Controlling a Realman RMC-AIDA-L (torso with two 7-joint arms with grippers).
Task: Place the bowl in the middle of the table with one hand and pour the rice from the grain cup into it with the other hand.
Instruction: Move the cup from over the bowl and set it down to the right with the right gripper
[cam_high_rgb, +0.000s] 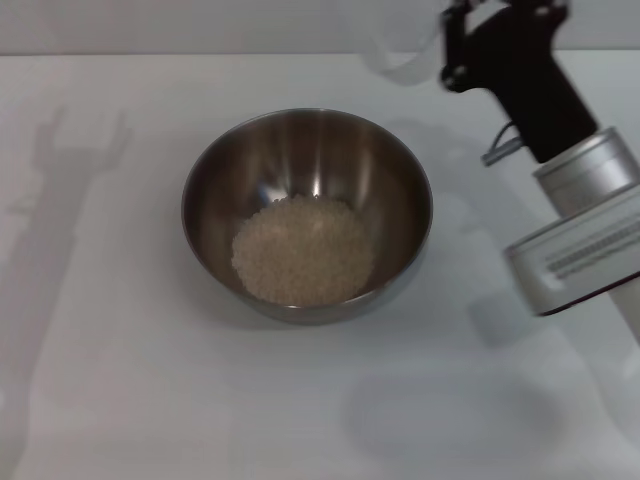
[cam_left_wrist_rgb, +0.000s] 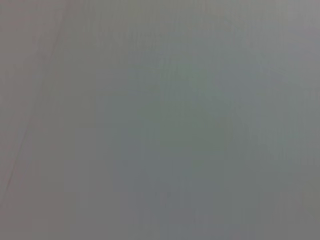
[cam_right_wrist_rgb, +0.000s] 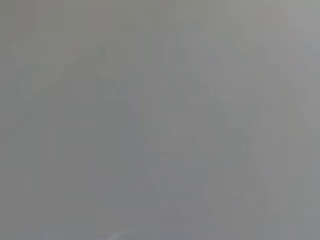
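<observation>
The steel bowl (cam_high_rgb: 400, 190) stands on the white table (cam_high_rgb: 120, 350) near its middle. A pale heap of rice (cam_high_rgb: 303, 250) lies in the bowl's bottom. Beyond the bowl, at the far right, my right gripper (cam_high_rgb: 452, 48) holds the transparent grain cup (cam_high_rgb: 398, 60) by its side, raised off the table and tilted. No rice shows inside the cup. The left gripper is out of view; only its shadow falls on the table's left side. Both wrist views show nothing but a plain grey surface.
My right arm's silver forearm (cam_high_rgb: 585, 235) reaches in over the table's right side. The table's far edge (cam_high_rgb: 200, 54) runs just behind the bowl.
</observation>
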